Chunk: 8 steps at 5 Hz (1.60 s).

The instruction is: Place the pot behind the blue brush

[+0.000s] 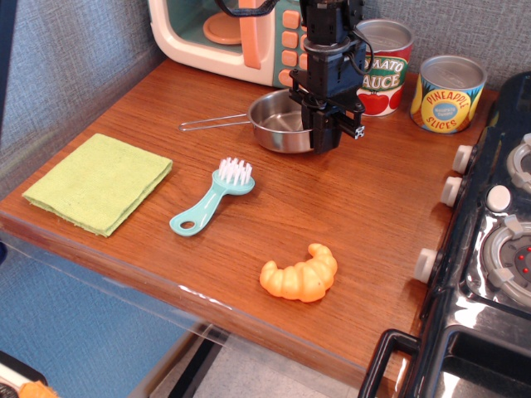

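The pot (278, 124) is a small shiny steel pan with a thin wire handle (214, 124) pointing left. It sits on the wooden counter behind the blue brush (213, 196), close to the toy microwave. My black gripper (325, 141) reaches down from above and is shut on the pot's right rim. The brush lies diagonally, white bristles toward the pot, its holed handle end toward the front left.
A green cloth (99, 181) lies at the left. A toy croissant (300, 274) lies near the front edge. A tomato sauce can (383, 66) and a pineapple can (448, 93) stand at the back right. A toy microwave (232, 33) stands behind. A black stove (489, 249) borders the right.
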### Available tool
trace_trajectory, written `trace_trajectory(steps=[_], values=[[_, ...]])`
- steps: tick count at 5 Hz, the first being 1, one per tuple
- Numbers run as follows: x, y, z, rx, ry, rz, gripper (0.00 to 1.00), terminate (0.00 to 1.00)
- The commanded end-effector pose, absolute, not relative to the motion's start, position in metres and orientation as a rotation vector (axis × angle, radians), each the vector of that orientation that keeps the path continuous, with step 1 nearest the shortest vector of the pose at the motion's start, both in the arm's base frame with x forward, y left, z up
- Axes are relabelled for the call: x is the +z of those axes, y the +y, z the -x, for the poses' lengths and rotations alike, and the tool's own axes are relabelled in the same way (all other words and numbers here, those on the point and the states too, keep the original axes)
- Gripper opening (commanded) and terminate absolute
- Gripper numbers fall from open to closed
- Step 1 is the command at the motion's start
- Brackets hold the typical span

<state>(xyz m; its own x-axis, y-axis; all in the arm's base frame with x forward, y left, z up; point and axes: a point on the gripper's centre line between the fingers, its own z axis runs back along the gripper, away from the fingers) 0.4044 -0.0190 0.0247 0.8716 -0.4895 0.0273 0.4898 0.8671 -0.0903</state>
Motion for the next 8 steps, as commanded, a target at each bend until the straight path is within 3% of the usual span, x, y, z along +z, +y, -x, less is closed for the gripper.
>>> trace_trajectory(steps=[1, 2, 3, 4, 7, 8], values=[[0.069, -0.001, -0.395, -0.484, -0.104, 0.1, 1.0, 0.0], [0.092, 0.008, -0.402, -0.375, -0.139, 0.109, 1.0, 0.0], [0.13, 0.035, -0.396, -0.165, -0.191, 0.091, 1.0, 0.0], [0.145, 0.066, -0.374, 0.05, -0.182, 0.059, 1.0, 0.0], [0.133, 0.117, -0.351, -0.012, -0.074, 0.068, 1.0, 0.0], [0.133, 0.117, -0.351, -0.012, -0.074, 0.068, 1.0, 0.0]])
